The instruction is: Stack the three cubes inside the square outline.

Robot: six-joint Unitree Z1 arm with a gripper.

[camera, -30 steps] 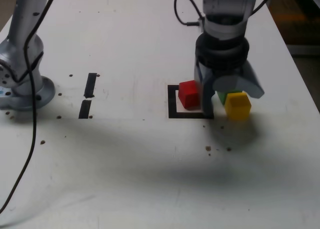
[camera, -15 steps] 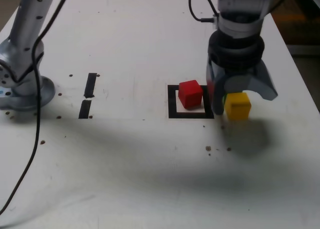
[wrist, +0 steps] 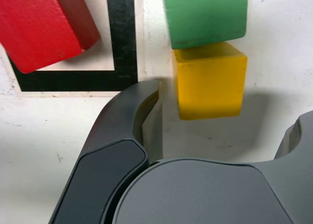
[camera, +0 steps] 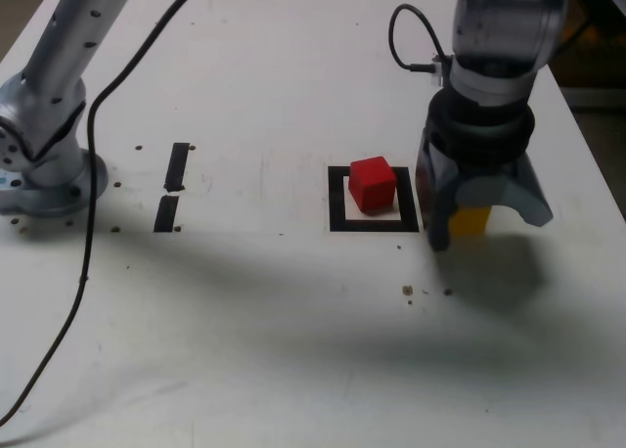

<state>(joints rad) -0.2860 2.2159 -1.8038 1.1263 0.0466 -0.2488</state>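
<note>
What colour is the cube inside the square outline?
Red, seen best in the exterior view.

In the exterior view the end effector [camera: 484, 218] hides the green cube [wrist: 204, 16] and most of the yellow cube [camera: 470, 220] (only a sliver shows).

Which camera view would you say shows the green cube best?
The wrist view: the green cube is at the top of the frame, touching the yellow cube. In the exterior view it is hidden behind the hand; only a sliver of yellow shows there.
</note>
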